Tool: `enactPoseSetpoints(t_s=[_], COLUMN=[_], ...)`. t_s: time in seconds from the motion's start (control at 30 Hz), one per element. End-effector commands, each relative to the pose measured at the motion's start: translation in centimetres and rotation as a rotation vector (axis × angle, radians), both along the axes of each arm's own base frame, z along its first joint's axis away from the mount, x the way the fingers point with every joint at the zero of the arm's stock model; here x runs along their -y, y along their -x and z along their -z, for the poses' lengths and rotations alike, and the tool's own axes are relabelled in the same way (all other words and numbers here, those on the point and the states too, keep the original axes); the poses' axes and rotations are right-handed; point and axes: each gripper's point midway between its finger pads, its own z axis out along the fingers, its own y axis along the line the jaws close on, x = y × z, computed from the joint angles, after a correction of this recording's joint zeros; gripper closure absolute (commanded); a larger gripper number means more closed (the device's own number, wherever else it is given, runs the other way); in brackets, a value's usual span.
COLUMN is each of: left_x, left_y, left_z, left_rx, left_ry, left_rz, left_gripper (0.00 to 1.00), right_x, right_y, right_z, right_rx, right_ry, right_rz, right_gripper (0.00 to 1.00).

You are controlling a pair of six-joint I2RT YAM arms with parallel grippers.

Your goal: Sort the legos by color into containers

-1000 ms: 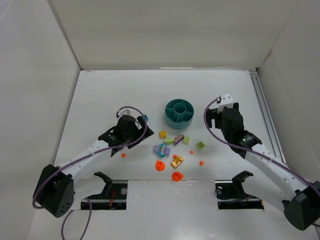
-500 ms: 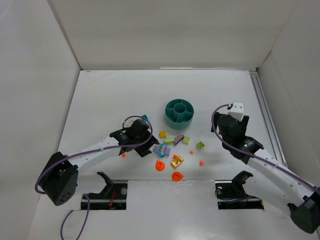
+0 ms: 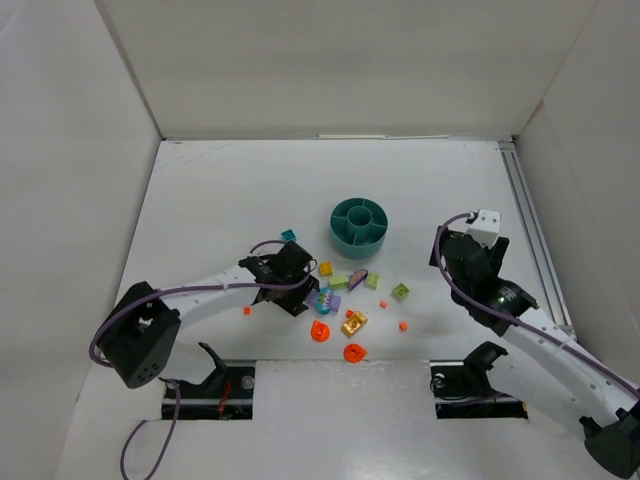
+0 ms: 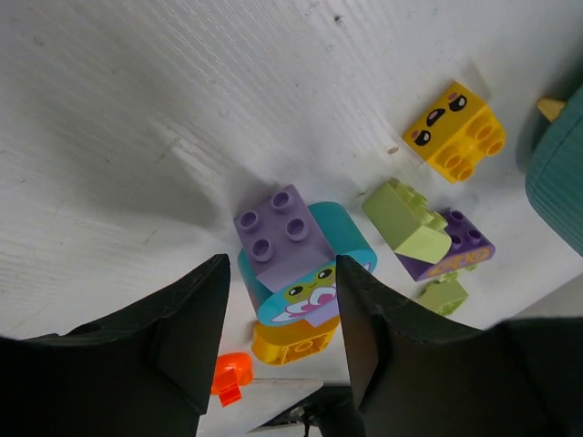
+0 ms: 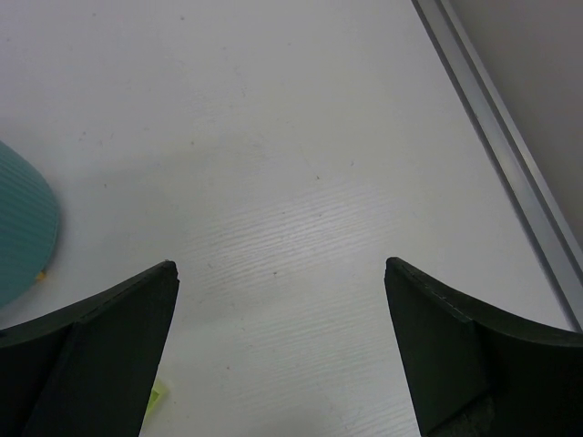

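At the left edge of the legos point(image 3: 340, 283), the left gripper point(image 4: 281, 266) straddles a purple brick point(image 4: 278, 232) atop a turquoise piece point(image 4: 346, 234); whether its jaws pinch it is unclear. The right gripper point(image 5: 282, 273) hangs wide open right of the teal dish point(image 3: 352, 240).

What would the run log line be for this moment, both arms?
left gripper: jaws flank purple brick, grip unclear | right gripper: open, empty | teal dish: no pieces seen inside
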Motion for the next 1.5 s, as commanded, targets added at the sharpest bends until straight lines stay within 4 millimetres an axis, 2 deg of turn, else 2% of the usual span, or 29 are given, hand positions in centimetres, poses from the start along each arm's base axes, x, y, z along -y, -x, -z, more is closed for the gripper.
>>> enactPoseSetpoints(t_s=[0.0,0.27,0.6,0.67,0.7,0.8,0.97,1.03,1.17,1.2,1.27,1.3,1.33,1.37,1.4,1.43,1.47], left_x=[0.2,0.4,1.1,1.7,1.7,1.4,2.6,2.5,3.1,4.0,3.7,4.2,4.3,4.2,4.4,4.3,3.9], left_y=[-0.8,-2.0,-1.7,-1.9,-1.4,-1.8,-1.9,-2.0,-2.4,-2.5,-2.9,-2.8,-3.5,-3.6,-3.7,-3.7,-4.4], left_z=[-0.7,-0.8,1.2,0.6,1.0,0.5,-0.9,-1.0,-3.0,-4.1,-5.5,-6.5,-7.8,-8.3,-9.8,-10.4,-11.4], left_rx=[0.000,0.036,0.000,0.015,0.002,0.023,0.079,0.090,0.155,0.187,0.247,0.288,0.350,0.382,0.435,0.466,0.516], left_ry=[-0.020,-0.033,-0.069,-0.059,-0.073,-0.105,-0.122,-0.156,-0.203,-0.199,-0.242,-0.239,-0.251,-0.264,-0.264,-0.275,-0.291], left_rz=[-0.051,-0.077,-0.021,-0.004,0.007,0.002,0.059,0.067,0.098,0.108,0.102,0.121,0.101,0.108,0.133,0.144,0.135], left_gripper=[0.54,0.59,0.60,0.63,0.67,0.73,0.87,0.90,0.94,0.94,0.95,0.97,0.97,0.98,0.98,0.98,0.98], right_x=[0.4,0.6,0.6,0.6,0.6,0.6,0.6,0.6,0.3,0.0,-1.5,-2.3,-3.3,-5.7,-7.3,-8.5,-10.7], right_y=[0.3,0.5,0.5,0.5,0.5,0.5,0.5,0.5,0.1,-0.1,-0.8,-1.5,-1.9,-2.2,-2.6,-2.7,-2.3], right_z=[-0.3,-0.5,-0.3,-0.3,-0.3,-0.3,-0.3,-0.3,-0.9,-1.1,-1.6,-2.0,-2.4,-2.5,-3.8,-4.1,-4.0], right_rx=[0.031,0.047,0.037,0.037,0.037,0.037,0.037,0.037,0.055,0.052,0.063,0.093,0.114,0.134,0.200,0.212,0.221], right_ry=[-0.005,-0.017,-0.003,-0.003,-0.003,-0.003,-0.003,-0.003,0.004,0.029,0.056,0.106,0.123,0.119,0.119,0.188,0.181], right_rz=[0.017,0.017,0.014,0.014,0.014,0.014,0.014,0.014,-0.008,-0.041,-0.150,-0.222,-0.286,-0.431,-0.517,-0.618,-0.748], right_gripper=[0.01,0.01,0.01,0.01,0.01,0.01,0.01,0.01,0.01,0.01,0.01,0.01,0.01,0.01,0.01,0.01,0.01])
